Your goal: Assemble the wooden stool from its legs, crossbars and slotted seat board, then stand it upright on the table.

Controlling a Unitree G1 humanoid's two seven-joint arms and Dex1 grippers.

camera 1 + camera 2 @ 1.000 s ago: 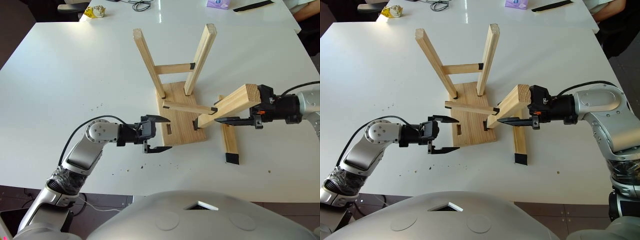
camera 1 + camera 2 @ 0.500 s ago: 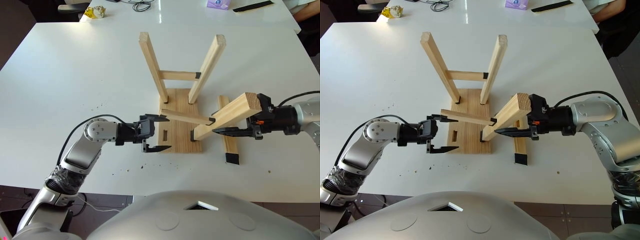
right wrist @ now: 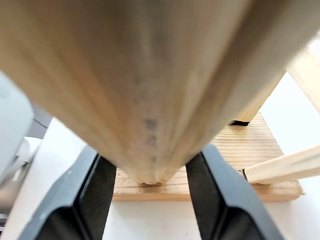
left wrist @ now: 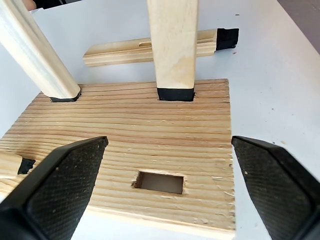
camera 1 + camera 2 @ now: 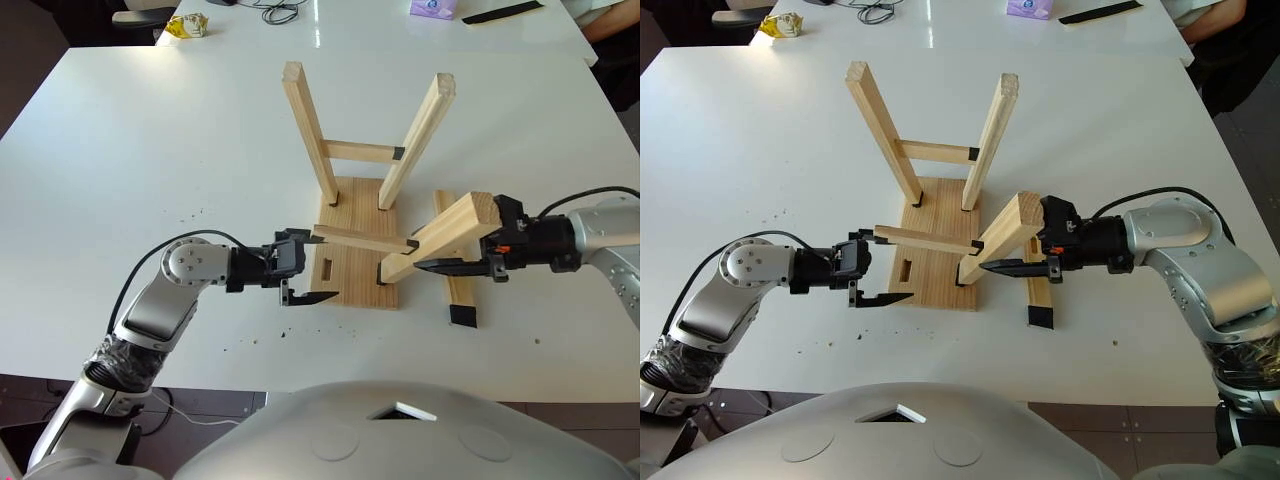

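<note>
the right end effector (image 5: 432, 255) is clamped on a pale square wooden leg (image 5: 447, 230), one finger on each side of it, and holds it tilted, with its black-tipped lower end down on the flat rectangular wooden seat board (image 5: 352, 282) at the near right corner. whether that end sits in a slot i cannot tell. the left end effector (image 5: 322, 264) hovers at the board's near left edge with its fingers spread wide apart, gripping nothing.

counted: one seat board, four legs, two crossbars. the board lies flat on the white desk (image 5: 150, 150), near its middle. two legs (image 5: 310, 135) (image 5: 415, 140) stand in the board's far side, leaning slightly outward, black ends down in the board. a short crossbar (image 5: 358, 152) joins them partway up. the third leg is the held one. a thin second crossbar (image 5: 365, 240) runs from it toward the left end effector, its free end just beside the upper finger. the fourth leg (image 5: 460, 298) lies loose on the desk just right of the board. one rectangular slot (image 4: 160, 182) in the board stands unfilled.

a crumpled yellow packet (image 5: 188, 24) rests at the desk's far left.
</note>
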